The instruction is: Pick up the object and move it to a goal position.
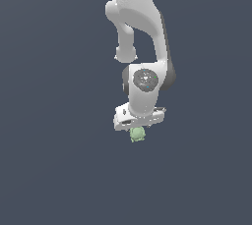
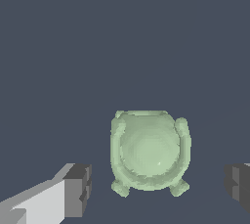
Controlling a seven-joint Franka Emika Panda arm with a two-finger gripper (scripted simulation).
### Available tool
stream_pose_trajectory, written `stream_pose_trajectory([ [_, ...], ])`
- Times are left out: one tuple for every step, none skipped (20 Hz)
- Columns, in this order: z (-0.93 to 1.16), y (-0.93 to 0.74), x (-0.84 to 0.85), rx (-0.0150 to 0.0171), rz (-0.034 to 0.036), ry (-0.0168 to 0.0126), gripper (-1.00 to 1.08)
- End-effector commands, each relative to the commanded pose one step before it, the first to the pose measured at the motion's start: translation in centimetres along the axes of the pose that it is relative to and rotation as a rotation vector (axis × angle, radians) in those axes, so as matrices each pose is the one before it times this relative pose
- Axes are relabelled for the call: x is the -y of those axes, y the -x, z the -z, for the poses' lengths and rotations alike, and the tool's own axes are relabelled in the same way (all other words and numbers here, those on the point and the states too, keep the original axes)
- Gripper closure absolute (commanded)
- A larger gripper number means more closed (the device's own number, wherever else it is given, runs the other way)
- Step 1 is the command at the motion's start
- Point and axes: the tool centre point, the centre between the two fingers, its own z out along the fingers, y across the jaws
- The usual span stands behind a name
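Observation:
The object (image 2: 149, 153) is a small pale green roundish lump with little knobs around its edge. In the wrist view it lies between my two fingers, apart from both pads (image 2: 78, 190). My gripper (image 2: 156, 189) is open, with a clear gap on each side of the object. In the exterior view the object (image 1: 137, 134) shows just below the white gripper (image 1: 138, 126), whose fingers are hidden behind the hand. The arm reaches down from the top of the exterior view.
A plain dark grey-blue surface (image 1: 49, 170) fills both views. No other objects, edges or containers show.

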Motion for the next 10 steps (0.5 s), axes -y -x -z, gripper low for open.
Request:
stream_pose_trajectory([
  [-0.281, 0.004, -0.023, 0.00005, -0.00021, 0.00007, -0.92],
  [-0.264, 0.002, -0.005, 0.0, 0.0, 0.0, -0.92],
  [-0.338, 0.004, -0.007, 0.0, 0.0, 0.0, -0.92],
  [-0.396, 0.002, 0.034, -0.00024, 0.00064, -0.00008, -0.92],
  [-0.483, 0.009, -0.009, 0.0, 0.0, 0.0, -0.92],
  [-0.538, 0.008, 0.032, -0.00023, 0.00065, -0.00008, -0.92],
  [-0.606, 0.015, -0.011, 0.0, 0.0, 0.0, -0.92],
  [-0.535, 0.009, 0.032, -0.00023, 0.00065, -0.00009, -0.92],
  [-0.469, 0.008, -0.009, 0.0, 0.0, 0.0, -0.92],
  [-0.389, 0.001, -0.008, 0.0, 0.0, 0.0, -0.92],
])
